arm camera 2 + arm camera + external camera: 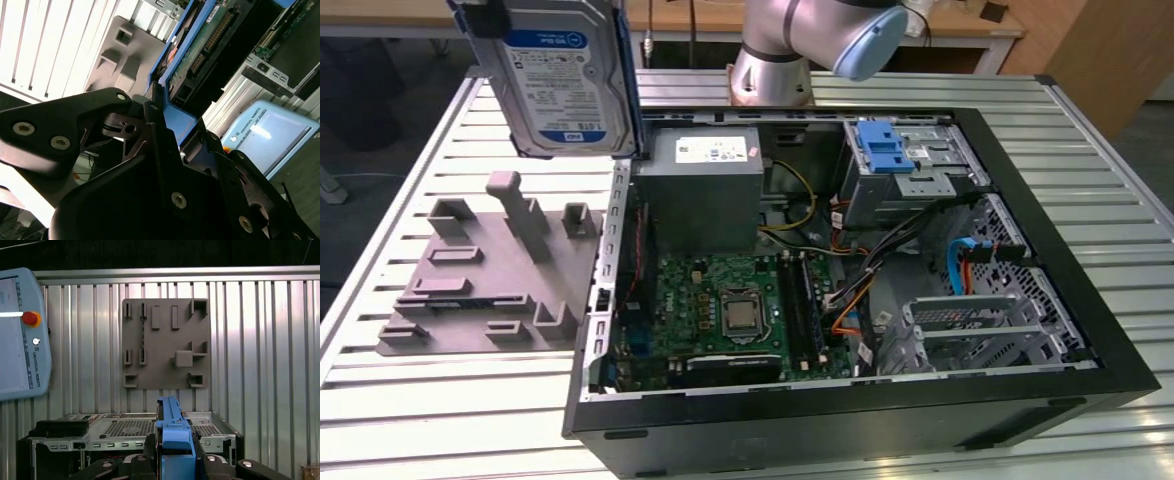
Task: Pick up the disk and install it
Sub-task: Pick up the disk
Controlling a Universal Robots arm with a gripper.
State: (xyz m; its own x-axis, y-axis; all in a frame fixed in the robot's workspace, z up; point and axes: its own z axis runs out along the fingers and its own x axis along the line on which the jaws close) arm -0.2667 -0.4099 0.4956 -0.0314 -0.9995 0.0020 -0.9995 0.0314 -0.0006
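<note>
Evidently the gripper (175,447) is pinching the disk (567,85) by its blue rail (172,425). It is hanging upright, high, likely clearing the computer case (854,420).

The disk (567,80) is silver with a white-and-blue label and blue rails along its edges, and the gripper (172,120) is matt black with silvery screw heads. The table (400,400) is pale silver, striped by its long slats, and the fixture plate (480,280) is plain grey. The computer case (854,420) is black, its motherboard (707,310) green, its power supply (707,190) grey with a white sticker, its latch piece (887,150) bright blue, and the teach pendant (40,365) is pale blue with a red button (30,318)
</note>
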